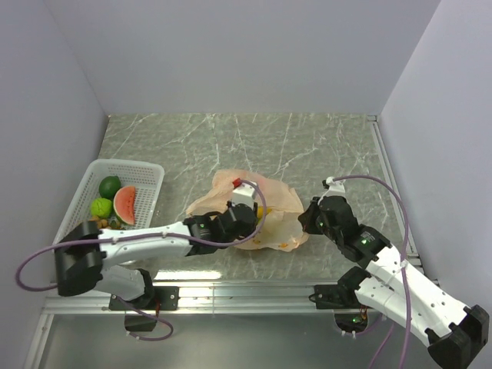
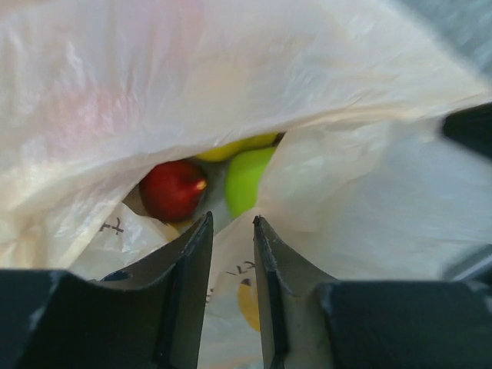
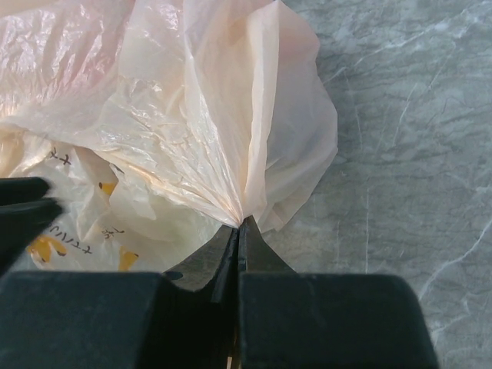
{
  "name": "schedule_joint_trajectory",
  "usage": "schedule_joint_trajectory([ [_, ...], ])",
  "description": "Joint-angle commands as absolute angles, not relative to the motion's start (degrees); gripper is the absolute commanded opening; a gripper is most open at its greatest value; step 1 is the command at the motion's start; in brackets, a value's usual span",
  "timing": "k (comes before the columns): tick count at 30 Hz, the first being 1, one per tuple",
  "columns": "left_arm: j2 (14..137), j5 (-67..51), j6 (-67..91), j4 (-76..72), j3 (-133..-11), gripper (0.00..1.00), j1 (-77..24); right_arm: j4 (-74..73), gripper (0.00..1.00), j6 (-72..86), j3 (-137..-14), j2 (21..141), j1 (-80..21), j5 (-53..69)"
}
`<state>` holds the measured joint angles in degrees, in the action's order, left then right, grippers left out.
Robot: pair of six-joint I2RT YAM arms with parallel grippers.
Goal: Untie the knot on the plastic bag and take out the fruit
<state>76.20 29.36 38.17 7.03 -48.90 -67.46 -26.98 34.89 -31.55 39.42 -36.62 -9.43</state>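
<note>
At the mouth of the plastic bag (image 2: 115, 92), left claw (image 2: 232, 219): jaws narrowly apart, nothing between them, aimed into the gap. Just beyond the tips, inside the bag: red apple (image 2: 173, 188), green apple (image 2: 246, 181) and a yellow fruit (image 2: 231, 147) behind, pressed together under a sagging flap of film. No knot to be made out; mouth looks open already.

On the far side, right claw (image 3: 241, 223): jaws together, clamped on a gathered fold of the bag and holding it against the counter (image 1: 307, 146).

Likely trouble: catching loose film along with an apple, so dragging the whole bag; round fruit rolling deeper when nudged; thin fold slipping from the right claw, letting the flap drop over the opening.

Further out, to the left: white basket (image 1: 131, 164) with a watermelon slice (image 1: 125, 204) and green fruit (image 1: 110, 186), well apart from the bag and no obstacle.
</note>
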Motion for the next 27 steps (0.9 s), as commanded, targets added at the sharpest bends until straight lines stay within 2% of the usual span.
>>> schedule_joint_trajectory([
  [1,80.8,30.3,36.2,7.6,-51.6,0.33,-67.6,-25.3,0.00,35.3,-32.7,39.4,-37.0,-9.4],
  [4,84.7,33.2,35.7,7.1,-52.4,0.33,-67.4,-25.5,0.00,35.3,-32.6,39.2,-37.1,-9.5],
  [6,86.8,34.1,35.2,6.3,-52.8,0.37,-66.8,-25.6,0.00,35.3,-32.4,39.3,-37.1,-9.7],
  [7,87.4,34.5,35.2,6.5,-53.2,0.46,-66.6,-25.6,0.00,35.3,-32.3,39.3,-37.1,-9.6],
  [10,89.1,35.6,35.0,5.3,-53.7,0.61,-66.2,-25.5,0.00,35.5,-32.1,39.1,-37.2,-9.5],
  [13,90.7,35.5,35.1,3.6,-53.7,0.66,-65.6,-25.3,0.00,35.5,-31.7,38.9,-37.1,-9.7],
  [18,94.2,36.0,35.2,1.8,-53.7,0.66,-64.6,-25.1,0.00,35.6,-31.4,38.8,-37.1,-9.7],
  [23,97.4,34.9,35.7,-1.8,-53.3,0.61,-63.7,-24.4,0.00,35.9,-30.7,39.2,-37.1,-9.2],
  [24,98.4,34.9,35.8,-1.8,-53.5,0.58,-63.6,-24.4,0.00,35.9,-30.6,39.2,-37.1,-9.1],
  [27,98.8,35.2,36.2,-1.2,-53.7,0.34,-63.6,-24.7,0.00,36.0,-30.5,38.8,-37.1,-9.5],
])
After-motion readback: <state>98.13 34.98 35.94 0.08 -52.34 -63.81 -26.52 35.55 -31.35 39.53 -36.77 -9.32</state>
